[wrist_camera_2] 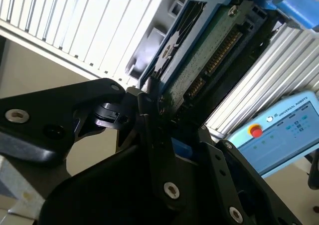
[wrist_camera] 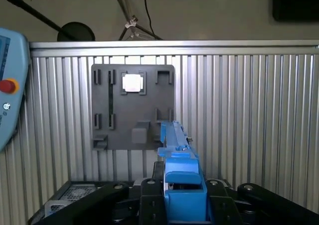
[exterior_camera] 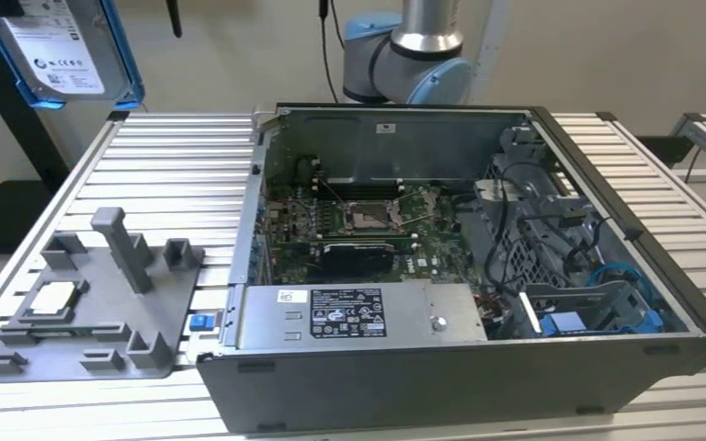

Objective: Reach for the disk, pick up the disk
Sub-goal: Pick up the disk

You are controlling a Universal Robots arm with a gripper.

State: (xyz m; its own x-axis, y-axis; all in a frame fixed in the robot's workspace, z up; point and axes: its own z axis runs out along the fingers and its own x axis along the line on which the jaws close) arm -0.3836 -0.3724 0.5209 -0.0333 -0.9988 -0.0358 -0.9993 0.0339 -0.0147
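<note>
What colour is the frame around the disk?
Bright blue. The frame around the disk shows best in the exterior view.

Silver arm (exterior_camera: 428, 20), pale blue joint caps (exterior_camera: 447, 81), black screw-studded tool (wrist_camera_2: 170, 119).

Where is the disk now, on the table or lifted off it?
Lifted off. In the exterior view the disk hangs clear of the table; in the second wrist view the tool grips its edge.
</note>
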